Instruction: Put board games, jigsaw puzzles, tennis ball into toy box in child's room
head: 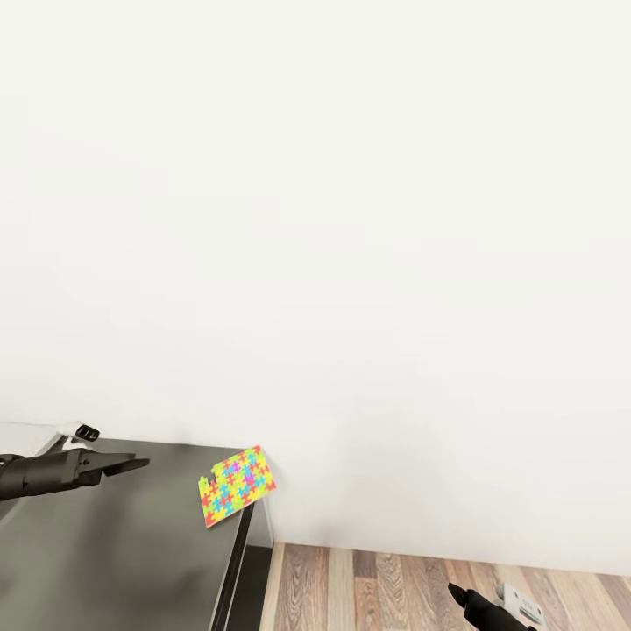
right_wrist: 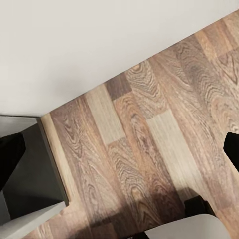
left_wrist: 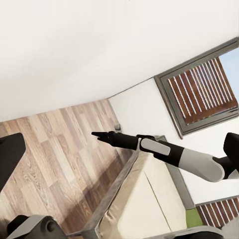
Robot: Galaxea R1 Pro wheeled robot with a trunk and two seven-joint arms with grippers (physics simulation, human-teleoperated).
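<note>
Puzzle (head: 237, 485) lies skewed, seemingly overhanging cabinet (head: 105, 543) corner

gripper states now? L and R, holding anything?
Left gripper: open, empty, over the dark top near the puzzle.
Right gripper: low over the floor, empty; open or shut cannot be told.

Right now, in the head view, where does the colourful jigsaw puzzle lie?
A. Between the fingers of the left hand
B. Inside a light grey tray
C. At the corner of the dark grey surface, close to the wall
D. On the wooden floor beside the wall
C: the jigsaw puzzle rests at the far corner of the dark grey surface, next to the wall, apart from the left hand.
</note>
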